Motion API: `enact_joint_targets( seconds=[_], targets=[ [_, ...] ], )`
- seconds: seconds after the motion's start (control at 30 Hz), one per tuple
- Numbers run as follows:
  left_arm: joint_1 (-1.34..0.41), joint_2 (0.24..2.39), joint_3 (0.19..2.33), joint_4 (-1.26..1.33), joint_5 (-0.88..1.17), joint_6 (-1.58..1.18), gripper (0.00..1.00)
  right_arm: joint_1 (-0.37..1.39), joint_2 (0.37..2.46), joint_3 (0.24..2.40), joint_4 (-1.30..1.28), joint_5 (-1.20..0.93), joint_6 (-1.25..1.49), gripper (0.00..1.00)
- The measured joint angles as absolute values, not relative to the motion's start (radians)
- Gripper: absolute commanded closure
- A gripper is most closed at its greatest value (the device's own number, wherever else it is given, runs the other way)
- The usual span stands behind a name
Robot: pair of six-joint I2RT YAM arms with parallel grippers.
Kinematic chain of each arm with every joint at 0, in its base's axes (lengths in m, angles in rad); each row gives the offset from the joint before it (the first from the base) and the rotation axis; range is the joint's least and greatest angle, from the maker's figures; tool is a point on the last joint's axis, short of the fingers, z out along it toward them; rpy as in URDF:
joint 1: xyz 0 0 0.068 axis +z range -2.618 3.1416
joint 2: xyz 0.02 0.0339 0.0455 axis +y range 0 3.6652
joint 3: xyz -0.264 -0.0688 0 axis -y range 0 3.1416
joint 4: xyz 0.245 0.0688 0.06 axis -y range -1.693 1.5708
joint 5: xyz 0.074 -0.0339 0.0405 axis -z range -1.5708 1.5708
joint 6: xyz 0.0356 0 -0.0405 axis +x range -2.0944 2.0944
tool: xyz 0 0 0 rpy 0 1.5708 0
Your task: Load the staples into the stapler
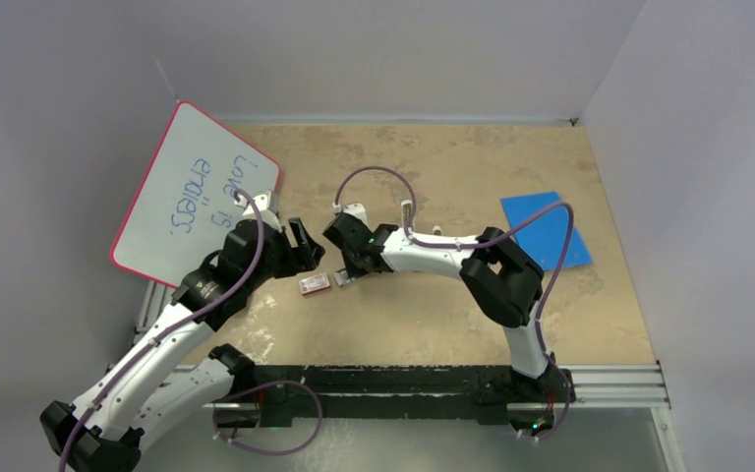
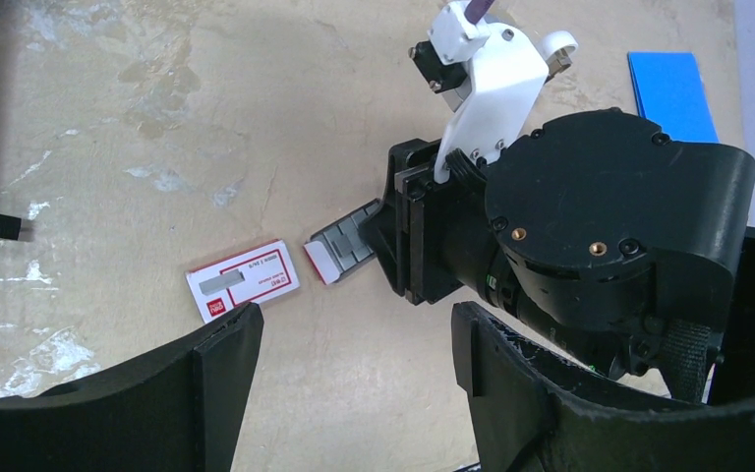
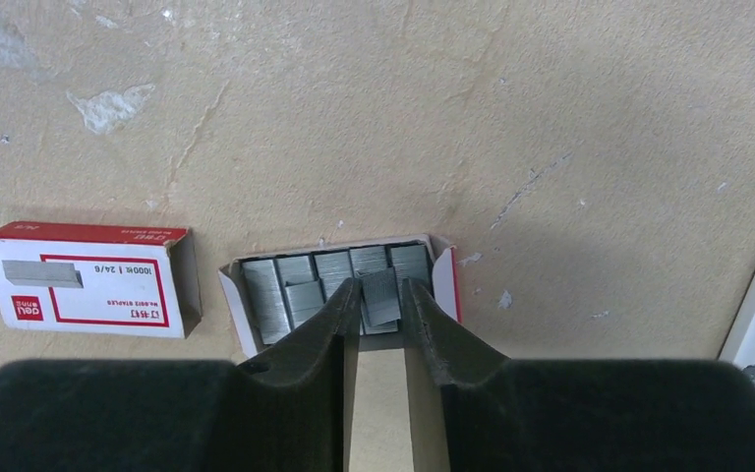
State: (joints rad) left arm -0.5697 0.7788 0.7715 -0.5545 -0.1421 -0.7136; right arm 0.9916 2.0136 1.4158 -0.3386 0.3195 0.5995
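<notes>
Barely begun: the right jaws pinch one strip of the staples [image 3: 329,270], which sit in their open tray [image 3: 444,275] at 3 o'clock from the box [image 3: 88,280] on the desk [image 3: 551,147]. The left jaws hang spread. Loading is all still to do, and I cannot pick out the stapler.

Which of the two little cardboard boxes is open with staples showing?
The tray at the right fingers, grey staples exposed; the red-and-white box left of it shows only its printed label.

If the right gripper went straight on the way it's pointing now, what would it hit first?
The staples lying in the open tray. The right gripper points straight at them and straddles one strip. It is hard to tell from the wrist view whether it already touches them.
</notes>
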Motion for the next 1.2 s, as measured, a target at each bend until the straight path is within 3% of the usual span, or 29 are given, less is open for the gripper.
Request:
enact_joint_targets(
  seconds=[0.57,0.63,1.2],
  targets=[
    [-0.570,0.779,0.771,-0.554,-0.137,-0.714,0.30,0.984,2.017,1.416,-0.337,0.272,0.599,0.79],
    [-0.570,0.779,0.771,-0.554,-0.136,-0.714,0.30,0.981,2.017,1.416,-0.337,0.270,0.599,0.71],
    [-0.570,0.779,0.770,-0.554,-0.134,-0.714,0.30,0.981,2.018,1.420,-0.335,0.271,0.610,0.71]
  ],
)
